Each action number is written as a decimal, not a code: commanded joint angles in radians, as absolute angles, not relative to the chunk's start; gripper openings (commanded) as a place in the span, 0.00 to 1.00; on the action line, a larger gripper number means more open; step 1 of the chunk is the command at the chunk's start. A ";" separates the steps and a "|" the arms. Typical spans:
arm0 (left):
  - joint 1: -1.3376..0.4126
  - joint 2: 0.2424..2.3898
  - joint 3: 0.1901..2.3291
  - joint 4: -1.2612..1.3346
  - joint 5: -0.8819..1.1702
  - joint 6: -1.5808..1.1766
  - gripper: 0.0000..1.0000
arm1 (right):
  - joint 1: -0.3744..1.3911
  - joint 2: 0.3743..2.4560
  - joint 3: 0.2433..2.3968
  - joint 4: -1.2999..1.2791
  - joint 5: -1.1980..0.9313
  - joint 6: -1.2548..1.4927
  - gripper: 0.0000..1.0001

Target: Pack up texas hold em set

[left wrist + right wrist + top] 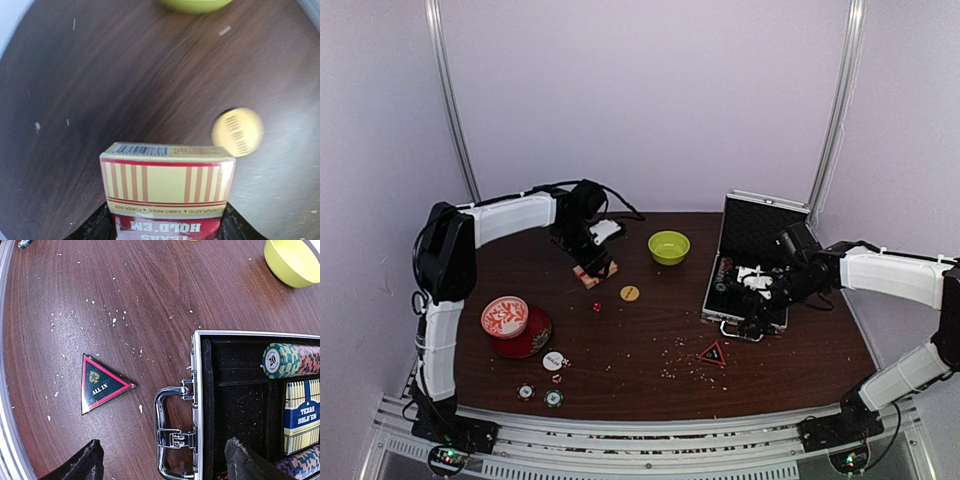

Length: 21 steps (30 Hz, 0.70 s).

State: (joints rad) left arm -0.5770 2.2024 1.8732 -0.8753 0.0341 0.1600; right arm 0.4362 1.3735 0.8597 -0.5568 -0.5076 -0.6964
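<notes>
L tool (pixel 166 222) clamped on red deck (pixel 167 182), desk (pixel 100 100) below; label "TEXAS HOLD'EM", "POKER SIZE". Hold it square, clear yellow chip (pixel 237 132) ahead-right, go to case (pixel 750 260), slot by blue deck (pixel 302 415). R tool (pixel 162 460) jaws apart over handle (pixel 170 430); "ALL IN" marker (pixel 102 385) ahead-left, "20" chips (pixel 280 360) beyond.

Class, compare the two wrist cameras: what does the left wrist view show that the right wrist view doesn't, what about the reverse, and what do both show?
Only left wrist: a red deck between the left fingers, and a yellow chip beyond it.
Only right wrist: the open case with its handle, a chip row and a blue deck inside, and the All In marker left of the case.
Both: the green bowl and the dark table.
</notes>
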 commanded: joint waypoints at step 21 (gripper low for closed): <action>-1.051 2.134 1.743 -0.748 0.212 0.316 0.64 | 0.436 1.368 0.885 -0.545 -0.501 -0.684 0.84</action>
State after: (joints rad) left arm -1.0119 2.1086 1.7527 -0.7891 0.1577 0.2844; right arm 0.4366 1.3727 0.8600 -0.5556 -0.5079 -0.6846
